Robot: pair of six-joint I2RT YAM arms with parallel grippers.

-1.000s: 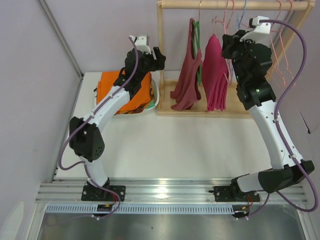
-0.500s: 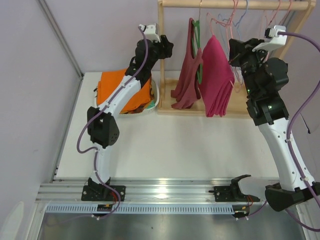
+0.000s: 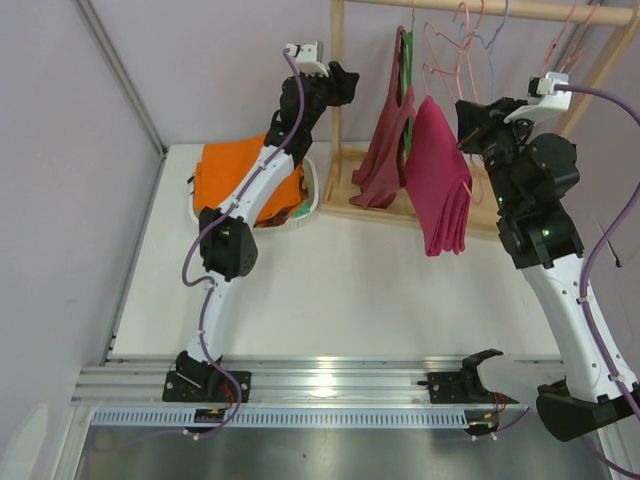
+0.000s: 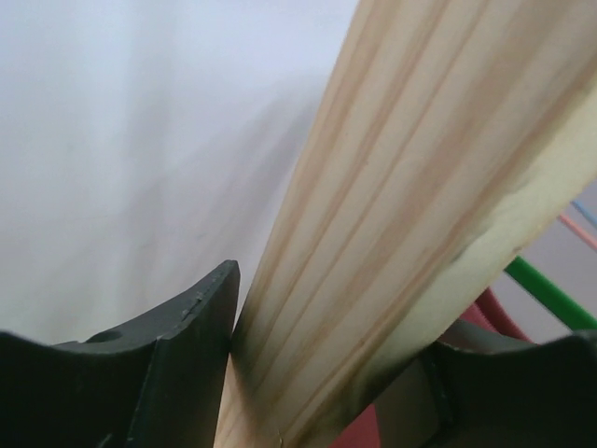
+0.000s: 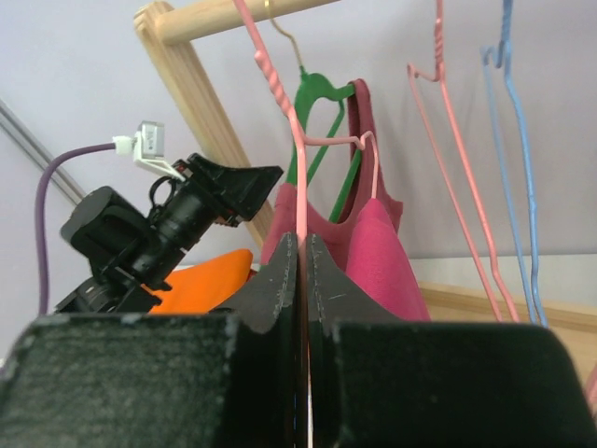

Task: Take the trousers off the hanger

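My right pincer [image 5: 300, 247] is fully closed on the thin pink wire of the hanger [image 5: 298, 187], just below its twisted neck. The trousers [image 3: 440, 180] hang from that hanger at about 1 o'clock over the tabletop [image 3: 350, 280], draped in a long magenta fold at 9 o'clock from my right pincer. They are clear of the tabletop and sit just beside the maroon garment [image 3: 385, 150] on the green hanger [image 5: 322, 103]. I cannot tell whether the hook sits on the rail [image 3: 500, 8] or has come off it.

My left pincer [image 4: 331, 317] is up at 11 o'clock, about half open around the wooden post [image 4: 401, 168] of the rack. As far as I can see, both fingers are pressed against the wood.

I judge the trousers to be light, limp and a little slippery, likely to slide off the wire if pulled from 1 side. The hanger is stiff but thin, so it may swivel in my grip. The best hold on the cloth looks like the low hanging end at 6 o'clock, pinching all layers together. My left pincer would have to let go of the post to reach it.
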